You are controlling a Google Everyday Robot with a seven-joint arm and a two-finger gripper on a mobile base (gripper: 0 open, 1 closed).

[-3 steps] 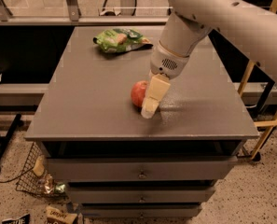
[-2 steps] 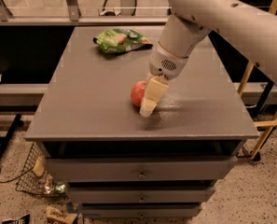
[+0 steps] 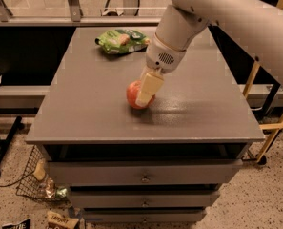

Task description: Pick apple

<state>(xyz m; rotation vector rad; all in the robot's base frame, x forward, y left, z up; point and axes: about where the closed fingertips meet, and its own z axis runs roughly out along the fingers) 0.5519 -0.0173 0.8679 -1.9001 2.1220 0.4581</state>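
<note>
The apple [image 3: 133, 95] is round and red-orange and rests on the grey table top [image 3: 84, 113], near its middle. My gripper [image 3: 142, 97] reaches down from the upper right and is closing on the apple. Its cream near finger [image 3: 148, 87] lies across the apple's front right side. The far finger is hidden behind the fruit. The white arm [image 3: 217, 13] runs up to the top right corner.
A green snack bag [image 3: 121, 40] lies at the back of the table. The table has drawers [image 3: 143, 175] below its front edge. A wire basket with litter [image 3: 38, 182] sits on the floor at the lower left. A wooden frame [image 3: 269, 123] stands at the right.
The near finger has drawn up and left onto the apple's front. The apple has shifted a little to the left on the table.
</note>
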